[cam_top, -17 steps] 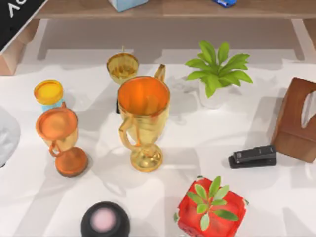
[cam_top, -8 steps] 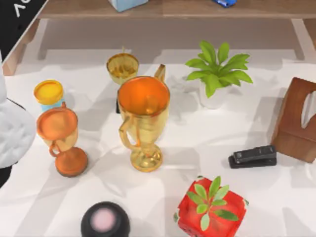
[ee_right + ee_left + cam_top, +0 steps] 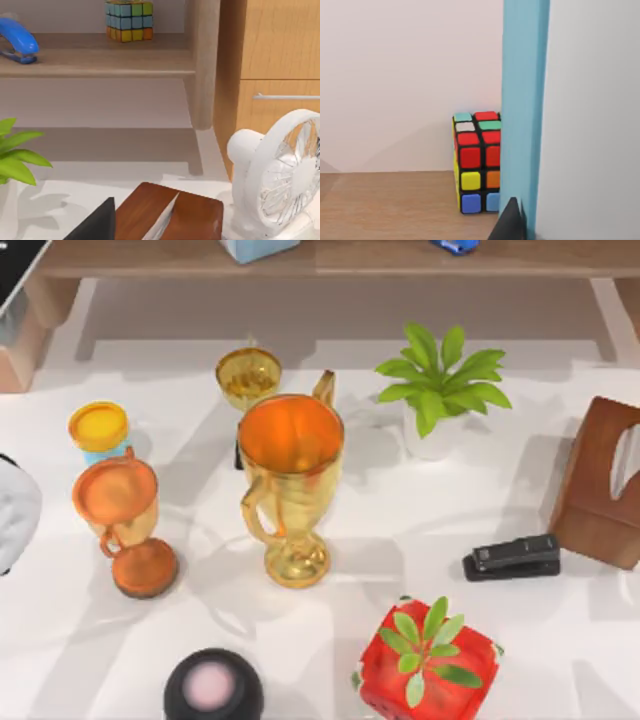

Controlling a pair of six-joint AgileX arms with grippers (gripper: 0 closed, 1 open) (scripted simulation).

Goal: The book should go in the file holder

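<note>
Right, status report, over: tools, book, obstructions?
Left tool by blue panel, beside puzzle cube. Right tool near brown tissue box. Book at top view's upper-left corner. Trophies crowd left half.

- The left gripper [image 3: 512, 222] is sitting above the shelf [image 3: 395, 205], just beside the file holder's wall [image 3: 522, 100].
- The puzzle cube [image 3: 475, 162] is standing on that shelf beyond the left gripper, partly behind the wall.
- The book's corner [image 3: 15, 265] is showing at the table's far left.
- The tissue box [image 3: 170, 217] is lying directly ahead of the right gripper [image 3: 97, 225], with the fan [image 3: 285, 175] beside it.
</note>
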